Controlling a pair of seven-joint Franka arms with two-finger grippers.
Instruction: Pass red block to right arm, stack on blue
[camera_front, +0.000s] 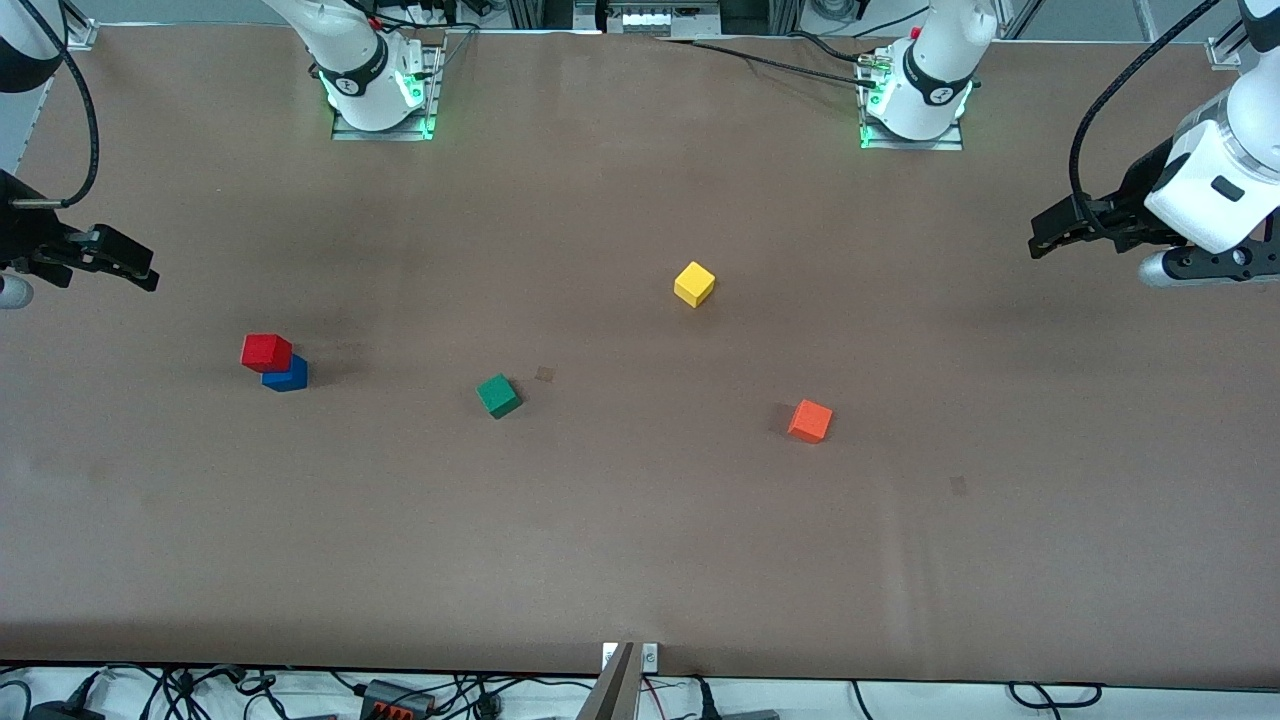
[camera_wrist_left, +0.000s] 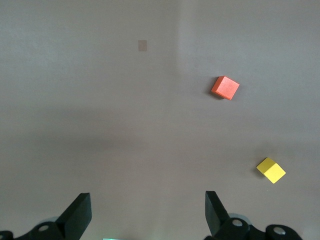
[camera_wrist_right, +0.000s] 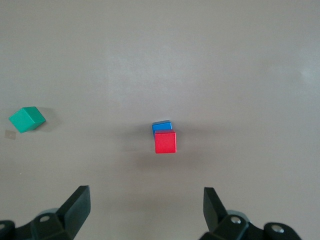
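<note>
Two blocks sit stacked toward my right arm's end of the table (camera_front: 640, 560): the red block (camera_front: 266, 351) rests on the blue block (camera_front: 287, 376), slightly offset so a strip of blue shows at one side. My right gripper (camera_wrist_right: 145, 210) hangs in the air above that stack, fingers spread wide and holding nothing. My left gripper (camera_wrist_left: 147, 212) hangs over the table at my left arm's end, fingers also spread and empty. Between the two ends lie a green block (camera_front: 498, 395), a yellow block (camera_front: 694, 284) farther from the front camera, and an orange block (camera_front: 810, 421) nearer to it, all well apart.
</note>
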